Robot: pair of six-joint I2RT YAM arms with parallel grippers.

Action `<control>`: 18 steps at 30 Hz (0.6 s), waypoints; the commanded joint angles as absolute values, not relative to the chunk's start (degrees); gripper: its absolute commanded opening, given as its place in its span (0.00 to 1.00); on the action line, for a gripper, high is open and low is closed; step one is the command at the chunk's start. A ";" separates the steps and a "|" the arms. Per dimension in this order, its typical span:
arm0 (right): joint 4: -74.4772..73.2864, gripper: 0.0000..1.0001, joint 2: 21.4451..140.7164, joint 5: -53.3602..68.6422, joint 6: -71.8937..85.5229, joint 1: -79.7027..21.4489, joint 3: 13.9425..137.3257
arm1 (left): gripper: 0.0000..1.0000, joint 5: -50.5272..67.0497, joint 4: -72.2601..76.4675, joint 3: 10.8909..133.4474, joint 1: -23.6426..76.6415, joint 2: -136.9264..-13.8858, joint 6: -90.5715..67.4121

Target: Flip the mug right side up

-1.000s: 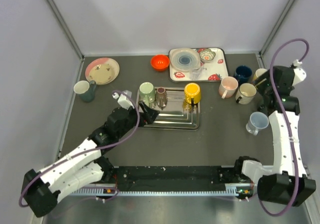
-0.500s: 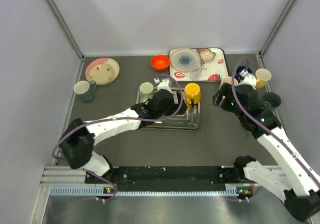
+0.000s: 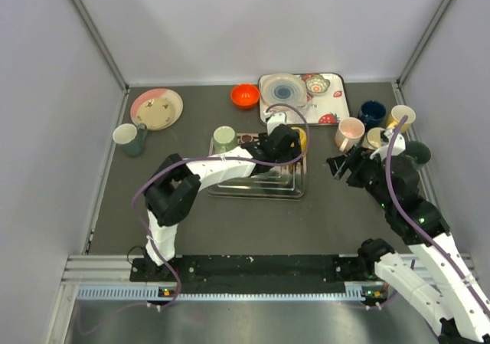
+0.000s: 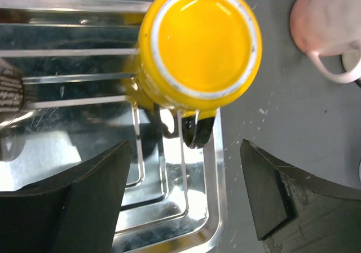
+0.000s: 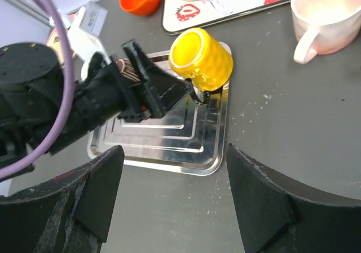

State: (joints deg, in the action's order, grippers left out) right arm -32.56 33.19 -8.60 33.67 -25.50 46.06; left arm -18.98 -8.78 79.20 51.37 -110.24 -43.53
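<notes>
The yellow mug stands upside down, base up, at the back right corner of the steel tray. Its dark handle points toward the tray's front rim. My left gripper hovers just above the mug with its jaws open and empty, so only a sliver of yellow shows in the top view. In the left wrist view the gripper is wide open above the tray. My right gripper is open and empty, right of the tray. The right wrist view shows the mug and left fingers.
A green cup and a brown cup stand at the tray's back left. A pink mug, cream mug, blue mug and tan cup cluster at right. An orange bowl, strawberry tray and plate stand at the back.
My left arm swung from the tray's left side across to above the yellow mug. My right arm came in from the right wall toward the tray's right side.
</notes>
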 commanded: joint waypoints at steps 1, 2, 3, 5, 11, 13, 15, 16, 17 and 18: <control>-30.50 0.74 31.99 -4.84 34.19 -26.02 45.70 | 0.82 -20.57 -10.19 86.47 51.50 -113.37 -42.28; -30.50 0.74 31.99 -4.22 34.45 -25.93 45.70 | 0.82 -20.65 -10.37 86.92 51.50 -114.42 -42.01; -30.50 0.74 31.99 -3.87 34.45 -26.01 45.79 | 0.81 -21.00 -10.37 87.27 51.50 -114.87 -41.92; -30.41 0.74 31.99 -2.91 34.72 -26.02 45.88 | 0.80 -20.92 -10.63 87.89 51.50 -116.01 -41.92; -30.23 0.74 31.99 -0.97 35.33 -25.93 46.41 | 0.74 -21.62 -11.25 89.65 51.33 -118.30 -42.54; -30.15 0.74 31.82 -0.53 35.51 -26.02 46.41 | 0.71 -21.36 -11.25 90.52 51.07 -118.82 -42.63; -30.15 0.74 31.38 -0.26 35.77 -26.02 46.41 | 0.67 -21.27 -11.25 91.40 50.63 -119.53 -42.80; -30.15 0.74 31.29 -0.18 35.77 -26.02 46.23 | 0.66 -21.10 -11.34 91.67 50.45 -119.71 -42.89; -30.15 0.73 31.12 -0.18 35.86 -26.02 46.14 | 0.65 -20.57 -11.34 92.02 50.36 -120.23 -42.98; -30.23 0.73 30.85 -0.18 35.95 -26.02 45.88 | 0.63 -20.48 -11.51 92.54 50.10 -120.41 -43.15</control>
